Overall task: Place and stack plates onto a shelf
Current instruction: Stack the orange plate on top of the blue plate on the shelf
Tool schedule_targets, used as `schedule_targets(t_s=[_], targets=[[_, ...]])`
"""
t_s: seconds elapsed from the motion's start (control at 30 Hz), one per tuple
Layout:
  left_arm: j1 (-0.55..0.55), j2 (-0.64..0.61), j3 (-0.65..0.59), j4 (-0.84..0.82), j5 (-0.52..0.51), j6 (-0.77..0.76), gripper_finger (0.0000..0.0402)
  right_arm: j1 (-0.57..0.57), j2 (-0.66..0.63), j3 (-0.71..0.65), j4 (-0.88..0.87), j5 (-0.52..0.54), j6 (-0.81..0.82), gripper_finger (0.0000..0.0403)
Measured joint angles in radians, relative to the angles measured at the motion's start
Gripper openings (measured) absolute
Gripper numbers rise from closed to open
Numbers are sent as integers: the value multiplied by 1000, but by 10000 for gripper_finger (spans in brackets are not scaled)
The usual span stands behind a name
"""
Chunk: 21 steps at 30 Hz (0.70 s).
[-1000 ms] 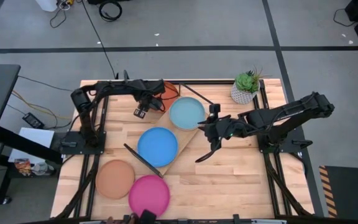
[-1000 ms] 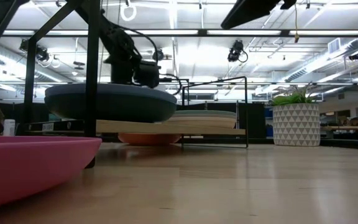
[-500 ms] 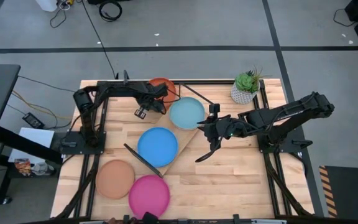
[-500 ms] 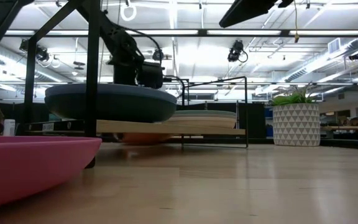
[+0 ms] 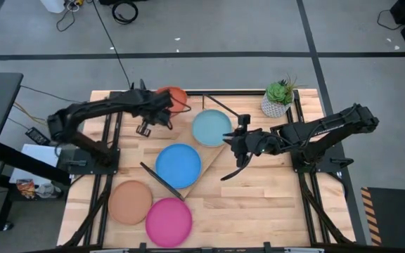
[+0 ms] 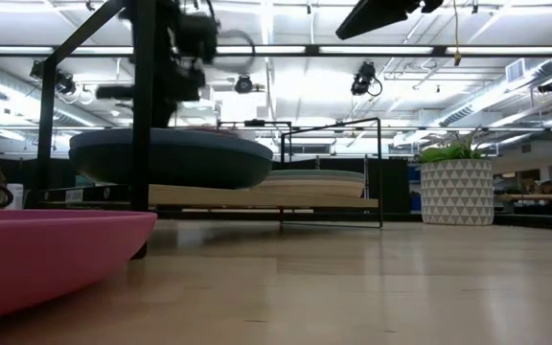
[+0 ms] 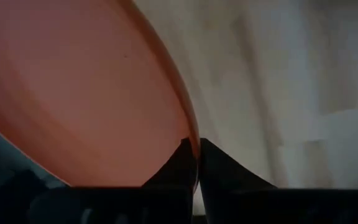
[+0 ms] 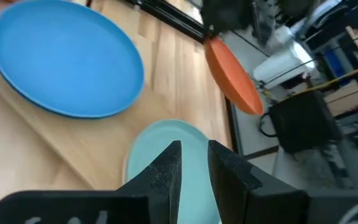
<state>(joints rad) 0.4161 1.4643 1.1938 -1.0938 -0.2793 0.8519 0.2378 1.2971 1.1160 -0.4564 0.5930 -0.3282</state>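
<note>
My left gripper [image 5: 162,107] is near the table's far edge, shut on an orange plate [image 5: 174,95]. The plate also shows tilted in the right wrist view [image 8: 232,74]. A light teal plate [image 5: 211,128] and a blue plate [image 5: 178,165] lie flat on the shelf [image 5: 206,160], a pale board slanting across the table. My right gripper [image 8: 193,160] stands over the light teal plate's right edge, its fingers a narrow gap apart and nothing between them. A tan plate [image 5: 130,202] and a pink plate [image 5: 169,221] rest on the table near its front edge. My left gripper pinches the orange plate's rim [image 7: 190,134] between its two fingers. The fingers reach it from the table's left side. The plate is lifted clear of the table and steeply tilted.
A potted plant [image 5: 278,98] stands at the far right corner. The shelf's black wire frames rise at its two short ends [image 5: 162,181] [image 5: 223,107]. Bare tabletop lies at the near right [image 5: 259,204].
My left gripper has taken hold of the orange plate, which lay on the table by the shelf's far end. It has gone up and toward the table's left edge with it. The plate is now lifted clear and tilted. My right gripper has kept still.
</note>
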Motion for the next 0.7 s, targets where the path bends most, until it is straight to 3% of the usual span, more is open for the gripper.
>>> schedule_targets(t_s=[0.13, 0.23, 0.33, 0.53, 0.7], targets=[[-107, -104, 0, -64, 69, 88, 14, -5, -3, 0, 9, 7, -39, 85], [-200, -153, 1, -72, 66, 166, 14, -15, 4, 0, 18, -81, -102, 85], [-287, -179, 1, -77, 44, 185, 14, -22, 20, 0, 9, -118, -135, 89], [-470, -182, 1, -90, -15, 154, 14, -23, 18, 0, 5, -43, -95, 91], [-592, -157, 1, -90, -130, 208, 14, -21, 27, 0, 22, -202, -146, 97]])
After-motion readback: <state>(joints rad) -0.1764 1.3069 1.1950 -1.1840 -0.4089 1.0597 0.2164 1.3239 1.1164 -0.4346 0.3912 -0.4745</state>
